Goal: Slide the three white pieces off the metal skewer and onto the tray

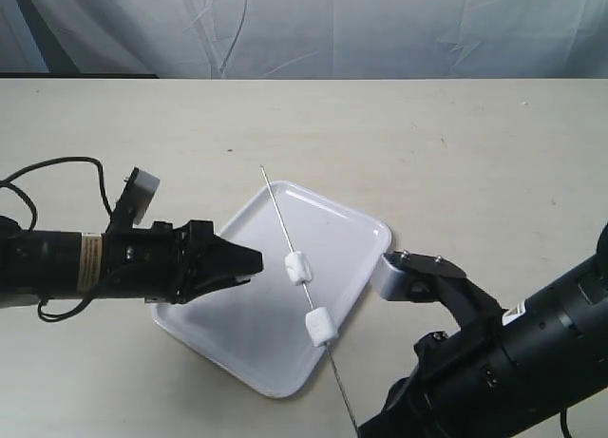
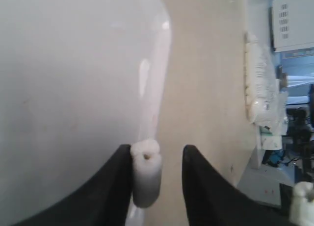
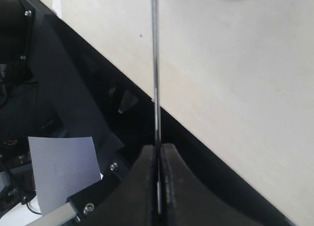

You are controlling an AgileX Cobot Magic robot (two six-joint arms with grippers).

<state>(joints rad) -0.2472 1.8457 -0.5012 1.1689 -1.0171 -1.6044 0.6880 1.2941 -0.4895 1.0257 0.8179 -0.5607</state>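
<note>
Soft white piece point(image 2: 145, 177) sat loose between parted jaws of left gripper point(image 1: 255, 260) | two skewered pieces point(image 1: 297, 266) rode metal skewer point(image 1: 280, 215) over tray point(image 1: 361, 231), mid-table toward near edge | right gripper point(image 3: 158, 152) pinched skewer's bare end | light, squashy: push, don't squeeze

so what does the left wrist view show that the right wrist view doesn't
Only the left wrist view: a small white cylindrical piece between the parted black fingers of the left gripper, by the rim of the glossy white tray. Only the right wrist view: the thin metal skewer, pinched in the shut right gripper. Both: the beige tabletop.
</note>
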